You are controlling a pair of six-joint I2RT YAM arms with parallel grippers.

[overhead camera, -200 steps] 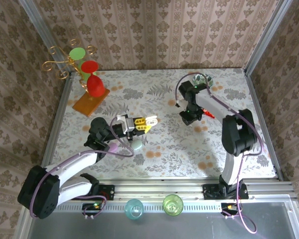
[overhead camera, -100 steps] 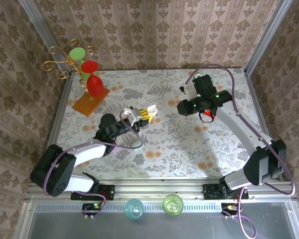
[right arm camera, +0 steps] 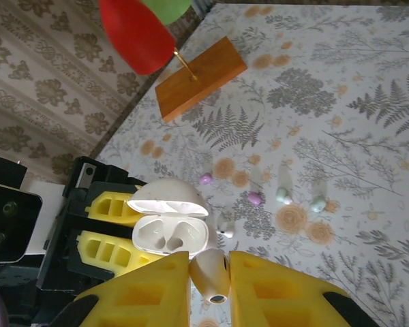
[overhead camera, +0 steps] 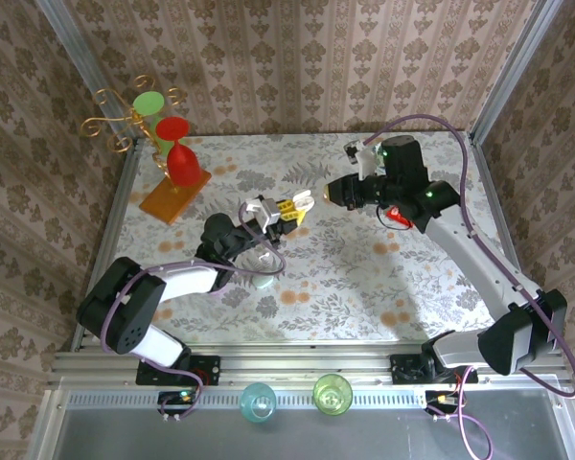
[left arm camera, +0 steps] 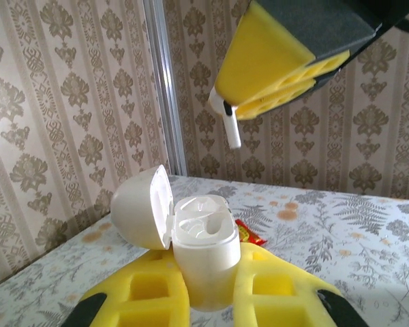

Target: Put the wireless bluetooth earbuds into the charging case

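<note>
My left gripper [left arm camera: 208, 264] is shut on the white charging case [left arm camera: 203, 253], held upright with its lid [left arm camera: 142, 207] swung open to the left and both wells empty. My right gripper [right arm camera: 210, 270] is shut on a whitish earbud [right arm camera: 212, 274], stem end pointing out. In the left wrist view that earbud [left arm camera: 230, 125] hangs from the right fingers [left arm camera: 273, 71], above the case and slightly right. In the top view the left gripper [overhead camera: 289, 206] and right gripper [overhead camera: 338, 192] face each other mid-table. Loose earbuds lie on the table: lilac [right arm camera: 206, 178], lilac [right arm camera: 254, 198], pale green [right arm camera: 317, 203], pale green.
A gold stand with red and green glasses on a wooden base [overhead camera: 173, 197] stands at the far left. A red packet [overhead camera: 395, 217] lies under the right arm. A pale pebble-shaped case [overhead camera: 263, 280] sits by the left forearm. Two cups [overhead camera: 259, 401] [overhead camera: 332, 393] stand on the front rail.
My left gripper moved toward the back with the case. My right gripper rose and swung left and toward the back with the earbud, and now hangs close over the case.
</note>
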